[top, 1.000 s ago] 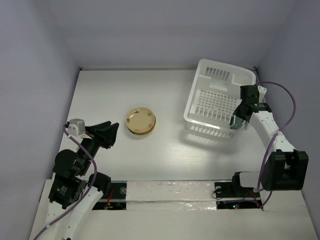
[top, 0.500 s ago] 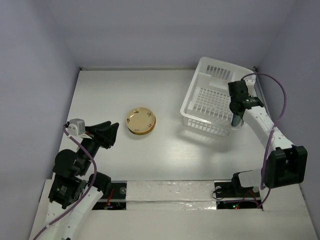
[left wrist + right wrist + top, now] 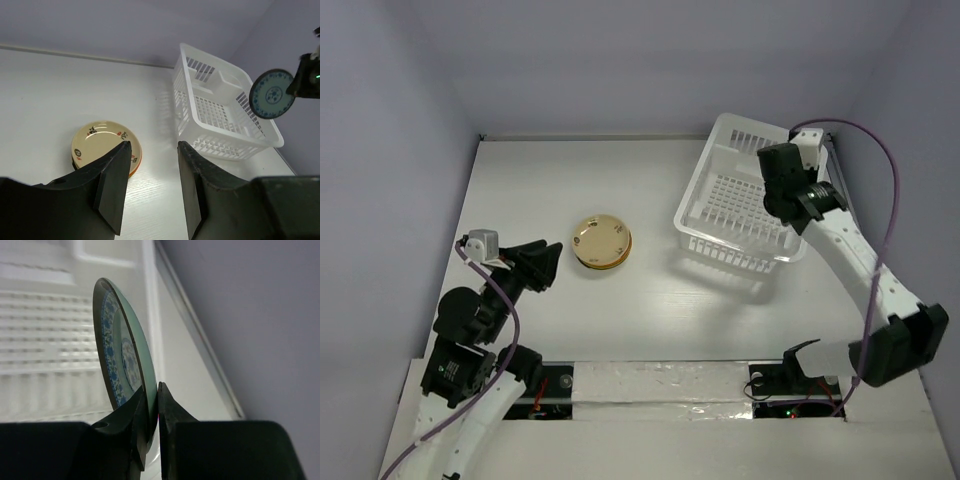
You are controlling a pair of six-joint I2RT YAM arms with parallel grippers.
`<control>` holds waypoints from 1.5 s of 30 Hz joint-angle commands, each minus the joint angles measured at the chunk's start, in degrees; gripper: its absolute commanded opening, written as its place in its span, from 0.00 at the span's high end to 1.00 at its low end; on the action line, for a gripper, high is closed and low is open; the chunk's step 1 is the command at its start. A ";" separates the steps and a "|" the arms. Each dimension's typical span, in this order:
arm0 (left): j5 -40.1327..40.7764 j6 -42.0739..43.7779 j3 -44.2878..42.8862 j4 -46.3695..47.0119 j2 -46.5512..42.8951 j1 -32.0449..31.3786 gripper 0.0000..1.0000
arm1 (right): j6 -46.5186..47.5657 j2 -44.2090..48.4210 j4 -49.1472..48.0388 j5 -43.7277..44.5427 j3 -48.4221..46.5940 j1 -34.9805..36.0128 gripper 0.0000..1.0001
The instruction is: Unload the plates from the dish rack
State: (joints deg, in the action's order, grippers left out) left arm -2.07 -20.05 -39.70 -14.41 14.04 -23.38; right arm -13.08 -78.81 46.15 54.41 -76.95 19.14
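right claw: clamped on plate rim
left claw: parted, nothing held
risk: plate dropped onto rack beneath if thin rim pinch is lost

The right gripper, a second ago low at the near right corner of the dish rack, now stands higher and farther back, over the rack's right side. With it comes the patterned teal-blue plate, pinched on edge by its rim between the fingers and lifted above the rack's right wall. The rack itself now sits a little farther left and slightly turned, and the left gripper with its wrist is a touch farther from the near edge than before.
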 commanded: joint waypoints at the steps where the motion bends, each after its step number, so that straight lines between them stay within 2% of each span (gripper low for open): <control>1: -1.27 0.01 -0.81 2.46 1.77 1.05 0.61 | -0.45 9.70 -5.18 -6.83 -5.58 5.11 1.00; 3: -1.62 0.01 -0.73 2.72 2.57 1.75 0.61 | -2.82 11.56 -9.47 -15.94 -5.58 7.84 1.00; 7: -2.15 0.01 -0.64 2.64 3.97 3.59 0.62 | -7.13 11.93 -18.80 -28.72 -3.39 13.20 1.00; 10: -2.68 0.01 -0.73 2.81 4.94 4.92 0.63 | -10.64 7.89 -27.49 -37.76 -1.90 18.45 1.00; 13: -2.77 0.19 -1.08 2.64 5.12 7.11 0.64 | -13.89 -0.80 -35.85 -45.43 -2.24 22.42 1.00; 18: -2.42 0.10 -0.90 2.73 5.47 7.64 0.65 | -16.97 -18.98 -39.02 -50.01 -11.28 28.41 1.00; 27: -3.38 0.28 -0.73 3.17 6.87 9.93 0.65 | -24.53 -28.85 -45.54 -53.97 -9.46 28.41 1.00; 31: -3.73 0.19 -0.64 3.25 7.22 10.46 0.65 | -27.26 -31.41 -48.43 -55.71 -5.34 28.41 0.95; 33: -3.91 0.28 -0.64 3.43 7.31 10.98 0.65 | -28.14 -31.15 -49.66 -55.38 -2.70 28.41 0.83; 38: -4.26 0.28 -0.55 3.60 7.58 10.98 0.64 | -28.40 -30.53 -49.67 -54.76 -0.31 28.94 0.75; 39: -4.35 0.28 -0.55 3.52 7.58 10.98 0.64 | -28.23 -30.44 -49.14 -52.94 -0.13 28.94 0.70; 40: -4.35 0.28 -0.55 3.60 7.67 10.98 0.64 | -28.05 -30.27 -48.88 -52.31 -0.05 28.94 0.63; 41: -4.26 0.37 -0.55 3.60 7.67 10.98 0.64 | -27.36 -30.18 -48.53 -52.30 -0.04 28.94 0.47; 43: -4.35 0.28 -0.55 3.52 7.75 10.98 0.64 | -26.65 -29.48 -47.39 -50.82 -0.22 29.55 0.31; 45: -4.35 0.28 -0.55 3.52 7.75 11.51 0.64 | -24.89 -27.81 -45.55 -48.89 -0.57 29.56 0.06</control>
State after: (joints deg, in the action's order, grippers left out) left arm -5.65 -20.03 -39.70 -14.35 21.28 -12.62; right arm -40.01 -110.10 1.10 2.04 -76.75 47.86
